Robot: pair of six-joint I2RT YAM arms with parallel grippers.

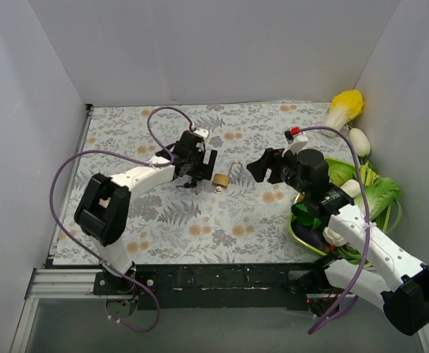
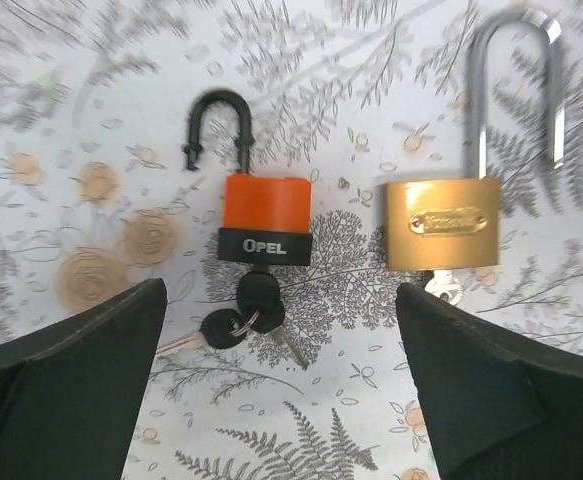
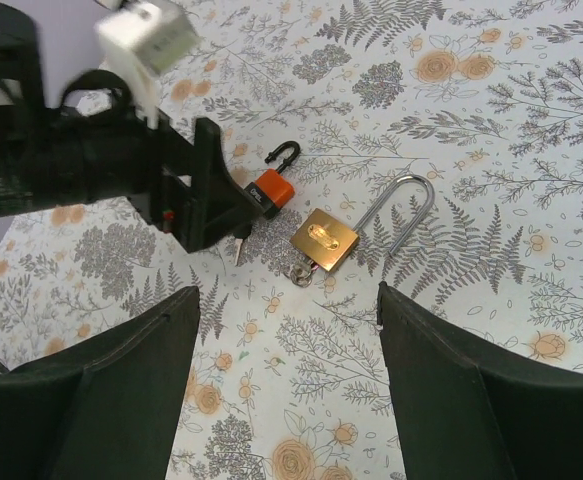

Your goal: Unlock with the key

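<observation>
While both arms hung over the flower-printed surface, the left pincer stood spread wide with nothing between its fingers. Neither finger touched a lock; in the left wrist view the two dark fingers framed both padlocks from below. Noted the orange padlock lying flat just under that pincer, with its black shackle pointing away from the wrist camera. One leg was seated in the body and the other leg's notched end hung free above it. White lettering "OPEL" read clearly on the black band at the foot of the orange body. Its black-headed key sat in the keyway at the lock's bottom edge, and a ring with more keys lay on the cloth beside it. Just right of it, and apart from it, lay the brass padlock; the outer leg of its long steel shackle ended well clear of the body. A small plate on its face carried raised writing, too blurred to read. At its lower edge showed a silver key. Across the locks, the right pincer also gaped most of the way, held nothing, and hovered near the brass padlock without touching it. Leafy vegetables sat at the surface's right edge.
</observation>
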